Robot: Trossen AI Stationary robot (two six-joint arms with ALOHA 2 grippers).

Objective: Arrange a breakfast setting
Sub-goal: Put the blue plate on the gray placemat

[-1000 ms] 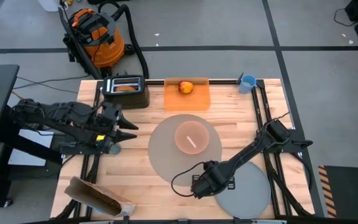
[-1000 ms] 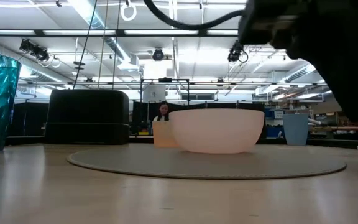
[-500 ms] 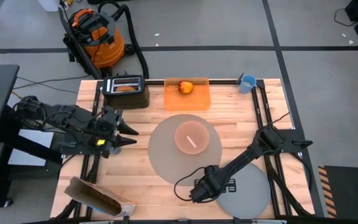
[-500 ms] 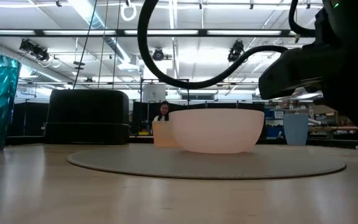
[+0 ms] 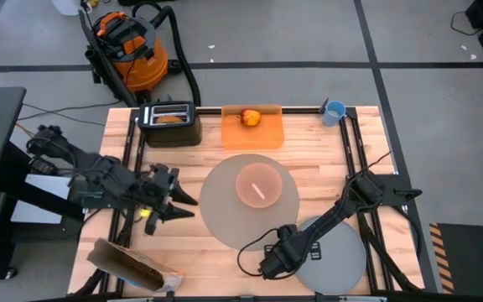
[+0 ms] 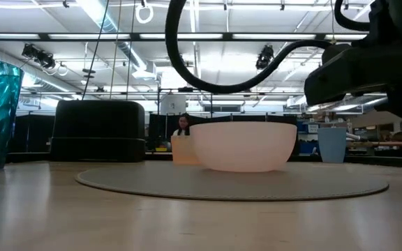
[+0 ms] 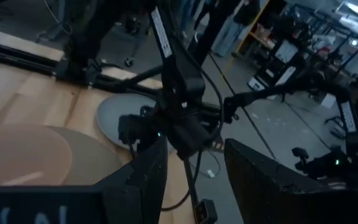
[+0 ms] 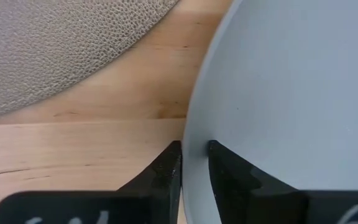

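Grey against pale wood, the plate (image 5: 334, 252) lies at the near right of the butcher-block table (image 5: 183, 243), its edge just beside the large round grey-brown mat (image 5: 250, 201), which fills the table's middle. The right gripper (image 5: 268, 267) is down at the plate's left rim; in the right wrist view its two dark fingers (image 8: 166, 171) sit close together with the plate's rim (image 8: 194, 149) between them, closing on it. A pink bowl (image 5: 258, 184) stands on the mat with nothing inside it. At the far edge, the apple (image 5: 251, 117) rests on an orange board (image 5: 252, 127), a black toaster (image 5: 168, 122) stands to its left, and a light-blue cup (image 5: 334, 111) sits at the far right corner. The left gripper (image 5: 183, 204) hovers left of the mat, its fingers spread apart and holding nothing.
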